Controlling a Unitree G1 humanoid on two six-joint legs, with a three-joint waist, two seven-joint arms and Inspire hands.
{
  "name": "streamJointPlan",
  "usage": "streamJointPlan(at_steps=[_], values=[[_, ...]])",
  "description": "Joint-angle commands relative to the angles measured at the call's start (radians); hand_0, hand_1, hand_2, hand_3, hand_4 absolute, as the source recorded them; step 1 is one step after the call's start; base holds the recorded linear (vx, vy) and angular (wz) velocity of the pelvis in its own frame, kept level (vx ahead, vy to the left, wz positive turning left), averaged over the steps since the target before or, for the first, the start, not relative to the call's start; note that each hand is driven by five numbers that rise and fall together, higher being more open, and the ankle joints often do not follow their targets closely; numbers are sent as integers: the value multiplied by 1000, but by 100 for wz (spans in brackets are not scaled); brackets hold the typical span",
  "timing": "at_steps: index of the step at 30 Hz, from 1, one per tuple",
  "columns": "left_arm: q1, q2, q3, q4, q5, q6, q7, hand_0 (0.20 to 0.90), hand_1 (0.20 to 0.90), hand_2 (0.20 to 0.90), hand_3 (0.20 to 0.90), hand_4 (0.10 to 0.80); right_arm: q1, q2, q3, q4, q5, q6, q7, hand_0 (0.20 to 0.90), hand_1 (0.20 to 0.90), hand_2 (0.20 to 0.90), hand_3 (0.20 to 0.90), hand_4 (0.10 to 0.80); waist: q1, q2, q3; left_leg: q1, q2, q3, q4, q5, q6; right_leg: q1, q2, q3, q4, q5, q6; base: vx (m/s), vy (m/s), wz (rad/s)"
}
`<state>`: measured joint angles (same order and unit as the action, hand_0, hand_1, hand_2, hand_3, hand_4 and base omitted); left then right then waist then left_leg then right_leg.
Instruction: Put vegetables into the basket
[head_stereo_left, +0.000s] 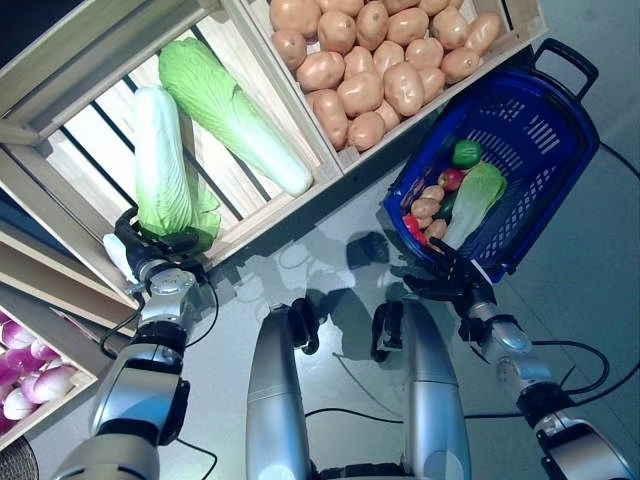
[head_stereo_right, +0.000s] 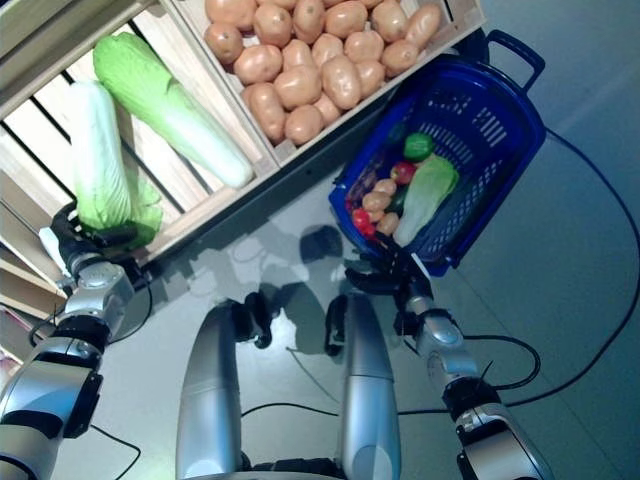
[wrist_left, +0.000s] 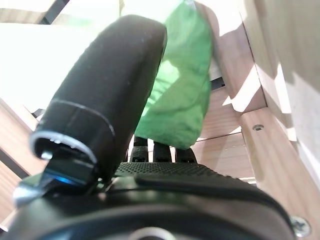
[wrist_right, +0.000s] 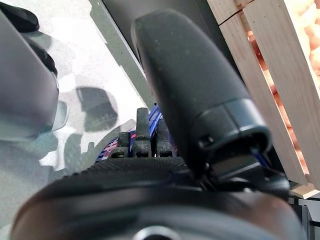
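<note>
Cabbage (head_stereo_left: 165, 160), the paler of the two long heads in the slatted wooden crate (head_stereo_left: 70, 150), lies with its leafy green end towards me and its white stalk end pointing away, up the crate. My left hand (head_stereo_left: 150, 245) is at that near leafy end: in the left wrist view the green leaves (wrist_left: 182, 95) sit just past my thumb, with my fingers spread underneath them, so I judge that I am about to grip the head by its leaf end. The second cabbage (head_stereo_left: 235, 115) lies beside it, slanted across the crate, apart from my hand.

The blue basket (head_stereo_left: 560, 150) stands on the floor off to my right, past the crate of potatoes (head_stereo_left: 385, 60). It already holds a cabbage, some small potatoes, a green pepper and something red. My right hand (head_stereo_left: 455, 285) is at the basket's near rim; in its wrist view the fingers are spread, with blue plastic (wrist_right: 155, 117) beyond them, so it seems to be open, not holding the basket.

What the coming move turns on is this: the head I am about to grip lies on my left, the basket well apart on my right, with the potato crate's corner between. The cabbage's long axis runs away from me, and I will have only one end of it, so the far, heavy stalk end will likely droop as it lifts. I would need to clear the crate's front edge, then swing it across towards the basket.
</note>
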<state>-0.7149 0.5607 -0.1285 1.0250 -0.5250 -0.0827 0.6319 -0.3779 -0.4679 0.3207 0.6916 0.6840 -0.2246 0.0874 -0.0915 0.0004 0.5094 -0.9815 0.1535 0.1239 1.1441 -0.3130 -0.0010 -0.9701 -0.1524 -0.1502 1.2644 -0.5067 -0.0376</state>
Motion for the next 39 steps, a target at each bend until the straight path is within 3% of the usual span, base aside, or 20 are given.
streamJointPlan(at_steps=[1, 11, 17, 28, 35, 39], values=[[-93, 43, -69, 0, 2, -34, -137, 300, 300, 300, 300, 400, 7, -10, -40, -39, 39, -45, -45, 900, 900, 900, 900, 800, -36, -31, -32, 114, -11, 54, -3, -149, 19, 56, -1, 36, -143, 116, 36, -16, -10, -5], [-28, 59, -38, -7, 3, -35, -154, 300, 300, 300, 300, 400, 45, 3, -47, -25, 20, -53, -23, 900, 900, 900, 900, 800, -37, -26, -64, 285, -7, 89, -134, -124, 10, 207, 9, 46, -254, 132, 45, 8, -3, -3], [41, 37, 2, -11, -93, -75, -207, 300, 300, 300, 300, 400, 75, 34, -46, -3, 19, -70, -20, 900, 900, 900, 900, 800, -35, -18, -107, 434, -17, 105, -256, -92, 11, 349, 7, 46, -355, 148, 43, 35, -22, -5], [272, -92, 94, -208, -221, -195, -303, 300, 300, 300, 300, 400, 245, 130, -57, -124, 25, -104, 17, 900, 900, 900, 900, 800, -5, -10, -219, 750, -81, 82, -550, -3, 17, 690, 2, -8, -629, 196, 50, 84, -43, 4], [407, -204, 66, -431, -141, -283, -325, 300, 300, 300, 300, 400, 303, 206, -71, -281, 63, -80, 65, 900, 900, 900, 900, 800, 24, 5, -292, 922, -114, 62, -744, 68, 18, 895, 20, -51, -851, 250, 53, 84, -47, 8], [452, -237, 27, -562, -76, -275, -345, 300, 300, 300, 300, 400, 294, 255, -67, -381, 158, -108, 125, 900, 900, 900, 900, 800, 43, 11, -324, 1014, -133, 46, -869, 108, 18, 1000, 39, -62, -980, 282, 57, 76, -45, 6]])
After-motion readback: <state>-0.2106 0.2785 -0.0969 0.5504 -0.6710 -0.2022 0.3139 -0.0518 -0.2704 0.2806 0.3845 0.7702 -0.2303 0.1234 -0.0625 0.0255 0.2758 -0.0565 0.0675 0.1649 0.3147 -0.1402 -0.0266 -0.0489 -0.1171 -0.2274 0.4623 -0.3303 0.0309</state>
